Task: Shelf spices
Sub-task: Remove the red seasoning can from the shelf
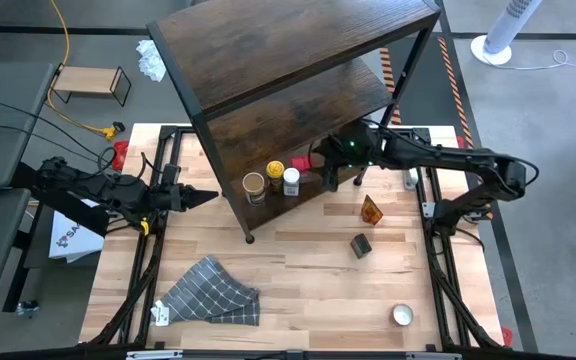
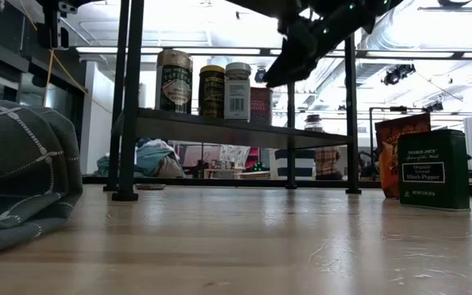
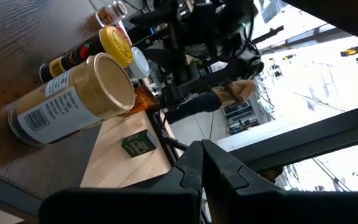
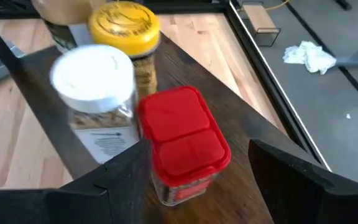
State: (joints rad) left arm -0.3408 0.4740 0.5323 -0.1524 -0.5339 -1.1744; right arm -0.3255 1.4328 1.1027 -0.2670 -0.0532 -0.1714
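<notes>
Red-lidded jar (image 4: 182,146) stands between the right gripper's (image 4: 194,177) spread fingers, apparently untouched; left gripper (image 3: 202,163) is closed, empty.

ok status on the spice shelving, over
Right gripper open, jaws either side of red-lidded jar on dark wood shelf. Left gripper shut, waiting at table's left. Dark green pepper tin not yet shelved.

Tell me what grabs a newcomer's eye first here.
The tall dark wood shelf dominates the table's far side. On its lowest board stand four spice jars in a row, the right gripper open around the red-lidded jar. Three more spices wait on the table nearby.
</notes>
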